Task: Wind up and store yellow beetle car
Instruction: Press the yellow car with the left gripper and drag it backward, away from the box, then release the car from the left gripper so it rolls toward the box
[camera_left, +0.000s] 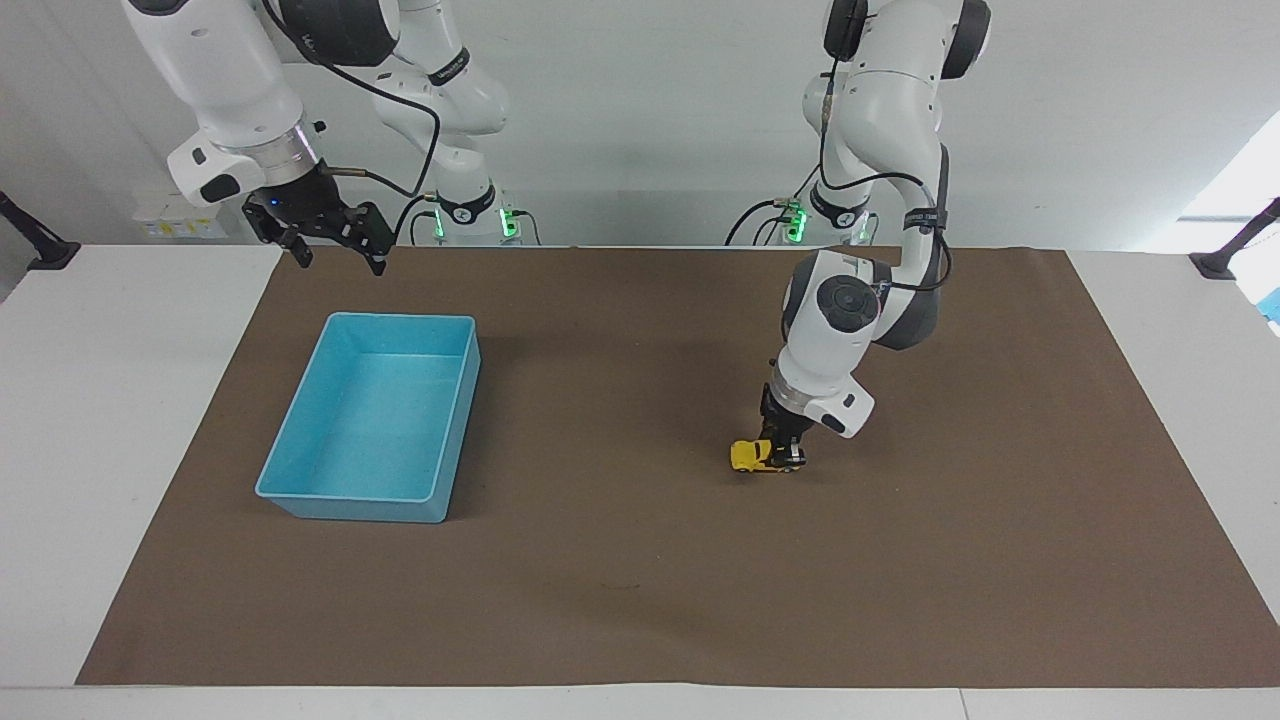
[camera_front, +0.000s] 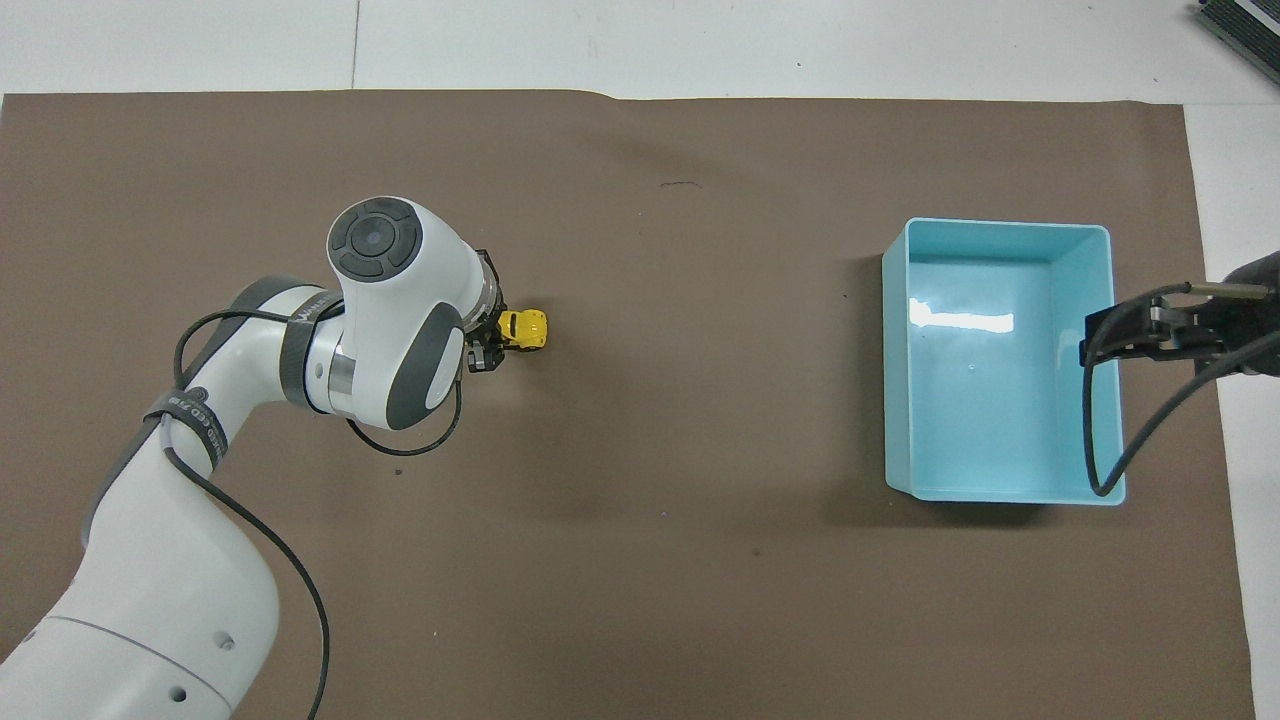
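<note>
Fingers of the left gripper (camera_left: 786, 458) are clamped on the yellow beetle car (camera_left: 752, 456), wheels on the brown mat (camera_left: 640, 580). The right gripper (camera_left: 335, 252) waits spread wide above the mat's edge, near the blue bin (camera_left: 300, 497).

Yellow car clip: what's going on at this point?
The left gripper is shut on the car, which sits wheels-down on the brown mat toward the left arm's end of the table. The blue bin holds nothing. The right gripper waits open, raised near the bin's edge.
</note>
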